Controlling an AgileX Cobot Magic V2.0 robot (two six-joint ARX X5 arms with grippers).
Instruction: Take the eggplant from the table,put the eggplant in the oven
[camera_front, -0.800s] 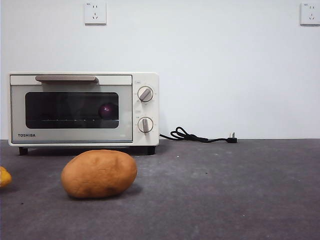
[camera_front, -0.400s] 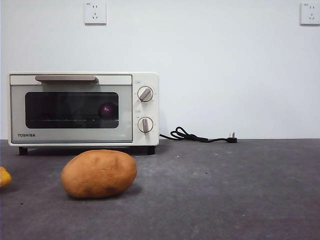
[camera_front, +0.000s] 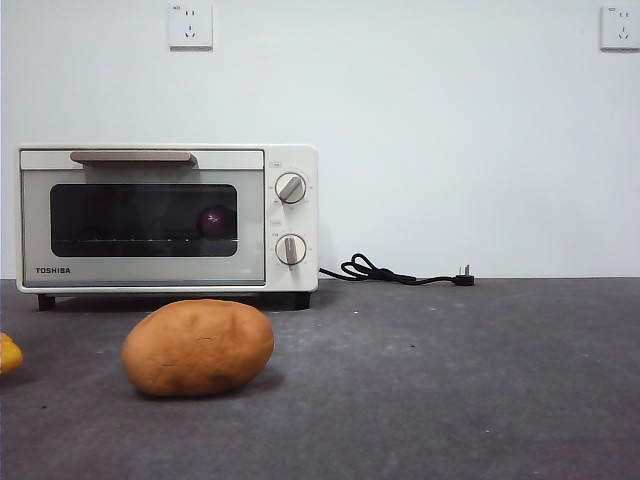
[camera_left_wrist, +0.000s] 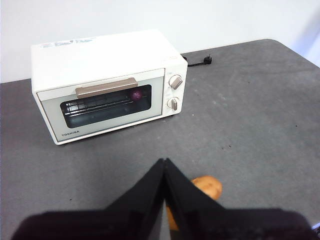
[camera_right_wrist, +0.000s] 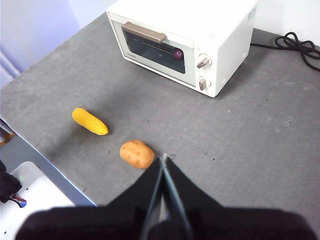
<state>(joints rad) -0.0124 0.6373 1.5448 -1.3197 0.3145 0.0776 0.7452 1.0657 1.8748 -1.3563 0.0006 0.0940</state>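
One oven (camera_front: 167, 218) stands at the back of the table (camera_front: 480, 380), door shut, its black cord (camera_front: 395, 272) lying loose on the table to the knob side. Behind the dark glass, one eggplant (camera_front: 213, 221) shows as a small purple round end resting on the wire rack, toward the knob side (the rest of it is hidden by the glass). One potato (camera_front: 198, 347) lies on the table in front of the oven, apart from it. One yellow corn cob (camera_right_wrist: 89, 121) lies beside the potato, well apart. Two wall sockets sit on the wall above. The left hand (camera_left_wrist: 164, 165) is raised above the table near the potato, jaws pressed together, holding nothing. The right hand (camera_right_wrist: 164, 161) is likewise raised, jaws pressed together, empty.
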